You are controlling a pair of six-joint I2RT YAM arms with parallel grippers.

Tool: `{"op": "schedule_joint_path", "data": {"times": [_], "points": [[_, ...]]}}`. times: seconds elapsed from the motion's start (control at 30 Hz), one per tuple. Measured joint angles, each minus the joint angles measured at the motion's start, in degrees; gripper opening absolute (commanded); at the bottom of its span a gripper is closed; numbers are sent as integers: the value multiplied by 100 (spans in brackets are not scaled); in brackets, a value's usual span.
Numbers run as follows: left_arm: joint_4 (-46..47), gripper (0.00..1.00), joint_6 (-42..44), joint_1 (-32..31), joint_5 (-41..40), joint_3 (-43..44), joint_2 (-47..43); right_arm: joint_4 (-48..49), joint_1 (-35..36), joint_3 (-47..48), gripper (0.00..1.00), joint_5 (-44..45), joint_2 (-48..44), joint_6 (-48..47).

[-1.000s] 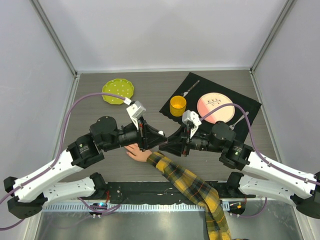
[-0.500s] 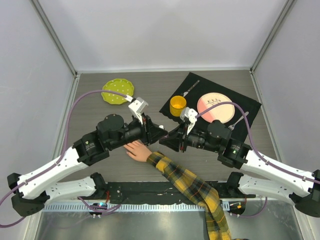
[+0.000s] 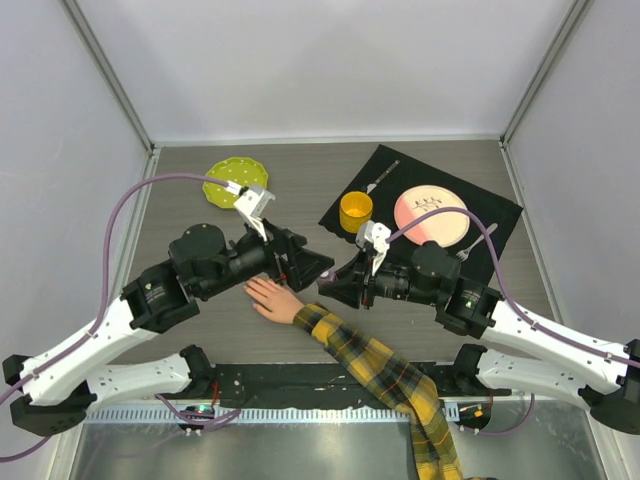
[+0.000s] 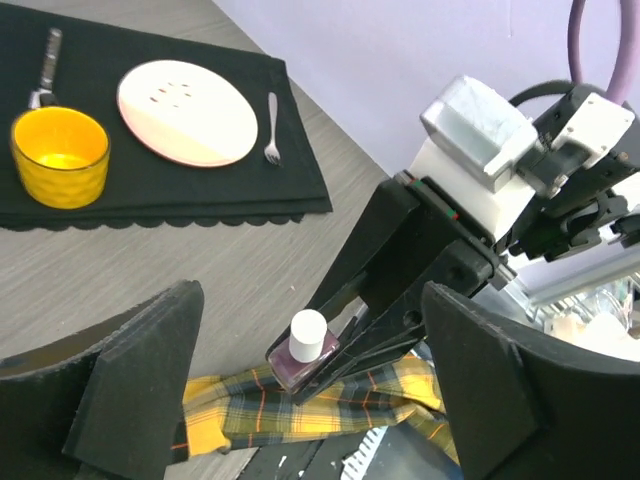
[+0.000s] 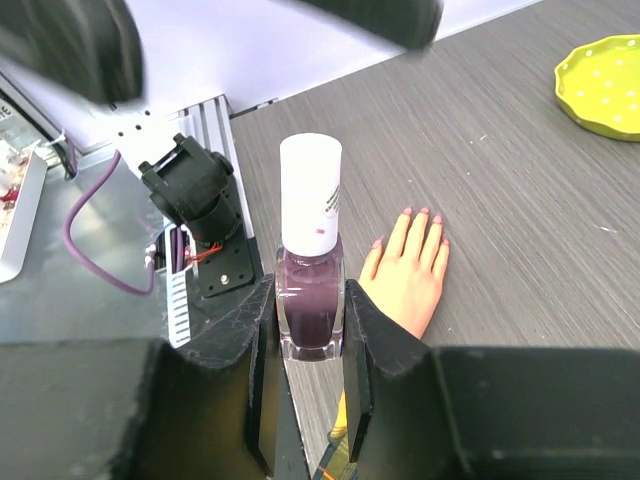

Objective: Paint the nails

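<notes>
The pale mannequin hand (image 5: pixel 408 272) lies flat on the grey table, fingers spread, its small pinkish nails (image 5: pixel 421 212) facing up. Its yellow-and-black plaid sleeve (image 3: pixel 385 372) runs toward the near edge. My right gripper (image 5: pixel 308 322) is shut on a dark purple nail polish bottle (image 5: pixel 309 298) with a white cap (image 5: pixel 310 195), held above and beside the hand. My left gripper (image 4: pixel 312 330) stands wide open just in front of the cap (image 4: pixel 308 335), touching nothing. From above, both grippers (image 3: pixel 312 266) (image 3: pixel 328 285) meet tip to tip over the hand (image 3: pixel 272 298).
On the black placemat (image 3: pixel 500 215) at the back right are a yellow cup (image 3: pixel 356 211), a pink plate (image 3: pixel 431 216), a fork (image 4: pixel 271 129) and a spoon (image 3: pixel 382 176). A green dotted plate (image 3: pixel 235 183) lies at the back left.
My left gripper has opened wide, let go of the bottle's white cap and drawn back a little to the left. The right gripper still holds the bottle in the same place.
</notes>
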Motion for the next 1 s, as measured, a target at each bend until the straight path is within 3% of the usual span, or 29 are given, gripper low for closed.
{"op": "schedule_joint_path", "data": {"times": [0.1, 0.13, 0.37, 0.5, 0.83, 1.0], "points": [[-286, 89, 57, 0, -205, 240, -13, -37, 0, 0, 1, -66, 0, -24], [-411, 81, 103, 0, -313, 302, -20, -52, 0, 0, 1, -105, -2, -35], [-1530, 52, 457, 15, -387, 1224, 275, -140, 0, 2, 1, -291, 2, -151], [-2026, 57, 719, 15, -61, 1853, 673, -205, 0, 33, 1, -393, 39, -240], [-2546, 71, 885, 15, 625, 1792, 752, -407, 0, 55, 1, -619, 125, -442], [-2592, 71, 898, 15, 1014, 1768, 855, -417, 0, 66, 1, -645, 125, -474]]}}
